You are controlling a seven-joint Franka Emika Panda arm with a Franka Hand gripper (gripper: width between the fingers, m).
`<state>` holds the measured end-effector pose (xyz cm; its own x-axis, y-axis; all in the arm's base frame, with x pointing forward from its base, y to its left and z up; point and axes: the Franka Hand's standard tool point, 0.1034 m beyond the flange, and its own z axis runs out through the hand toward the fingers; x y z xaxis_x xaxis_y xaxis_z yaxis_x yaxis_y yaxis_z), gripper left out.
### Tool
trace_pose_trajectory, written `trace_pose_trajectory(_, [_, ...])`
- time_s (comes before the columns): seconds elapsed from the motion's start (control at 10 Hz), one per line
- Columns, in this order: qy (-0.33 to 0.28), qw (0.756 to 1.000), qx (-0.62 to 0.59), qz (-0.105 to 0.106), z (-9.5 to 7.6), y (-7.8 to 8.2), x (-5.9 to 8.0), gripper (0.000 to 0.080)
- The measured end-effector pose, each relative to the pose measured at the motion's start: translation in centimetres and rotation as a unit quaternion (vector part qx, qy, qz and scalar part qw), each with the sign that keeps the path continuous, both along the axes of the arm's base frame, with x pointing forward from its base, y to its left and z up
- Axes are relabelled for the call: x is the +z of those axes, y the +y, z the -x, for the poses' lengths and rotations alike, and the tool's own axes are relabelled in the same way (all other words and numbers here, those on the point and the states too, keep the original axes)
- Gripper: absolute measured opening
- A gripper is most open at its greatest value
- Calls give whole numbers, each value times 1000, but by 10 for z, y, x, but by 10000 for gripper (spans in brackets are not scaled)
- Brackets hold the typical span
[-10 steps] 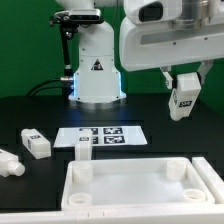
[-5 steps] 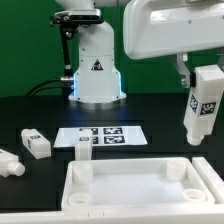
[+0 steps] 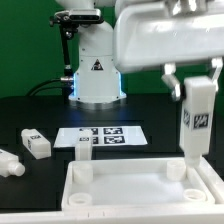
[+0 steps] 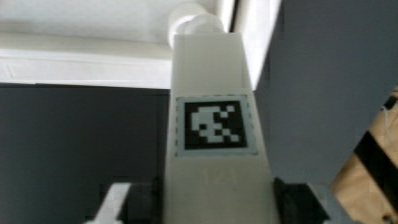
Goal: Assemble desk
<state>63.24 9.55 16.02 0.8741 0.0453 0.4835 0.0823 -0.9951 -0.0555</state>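
Holding white tagged leg (image 3: 196, 120) upright, hand (image 3: 196, 84) clamped on its upper end. Leg's lower end above tabletop's (image 3: 130, 190) near corner socket, exterior view's right; not yet seated. Tabletop flat on black counter (image 3: 30, 115), rim up. Loose leg (image 3: 35, 144) and second loose leg (image 3: 8, 163) on counter, exterior view's left. Marker board (image 3: 100, 135) just behind tabletop.

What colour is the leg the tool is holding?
The leg is white with a black-and-white square tag; clearest in the wrist view.
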Motion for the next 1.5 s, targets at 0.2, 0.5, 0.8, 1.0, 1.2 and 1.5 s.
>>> trace_pose_trajectory(0.2, [-2, 1000, 1, 1, 3, 2, -8, 285])
trace_pose_trajectory(0.5, [3, 1000, 9, 5, 9, 10, -13, 285])
trace_pose_trajectory(0.8, [7, 1000, 13, 17, 11, -2, -20, 285])
trace_pose_trajectory(1.0, [9, 1000, 10, 17, 11, -6, -23, 285])
trace_pose_trajectory(1.2, [11, 1000, 9, 17, 11, -6, -27, 285])
trace_pose_trajectory(1.5, [6, 1000, 10, 18, 7, -4, -30, 285])
